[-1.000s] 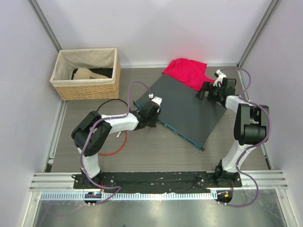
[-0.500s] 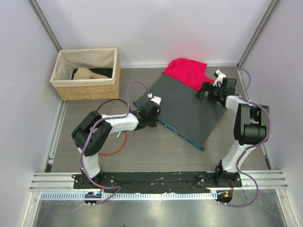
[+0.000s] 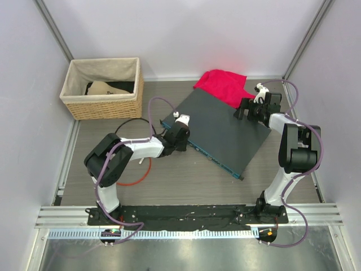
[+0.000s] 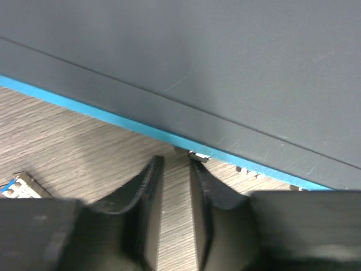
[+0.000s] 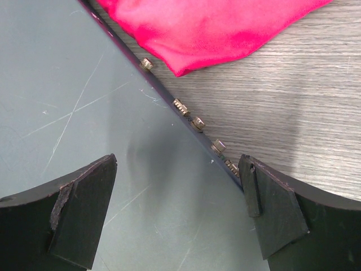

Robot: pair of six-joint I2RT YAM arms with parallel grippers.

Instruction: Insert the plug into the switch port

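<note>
1. Teal-blue front face [image 4: 113, 119] of the dark-grey box [image 3: 220, 127] is met by the left gripper [image 4: 176, 162], close to the box's left corner.
2. Its fingers [image 4: 148, 197] are set narrowly apart. The wooden table [image 4: 84, 152] is seen through the gap, and nothing is gripped.
3. A small pale piece [image 4: 194, 154] is glimpsed at the fingertips against that face. Whether it is the plug cannot be told.
4. The switch port is hidden, since the face is seen edge-on only.
5. The right gripper [image 5: 176, 166] is spread wide over the box's far edge, beside the red cloth [image 5: 208, 28].
</note>
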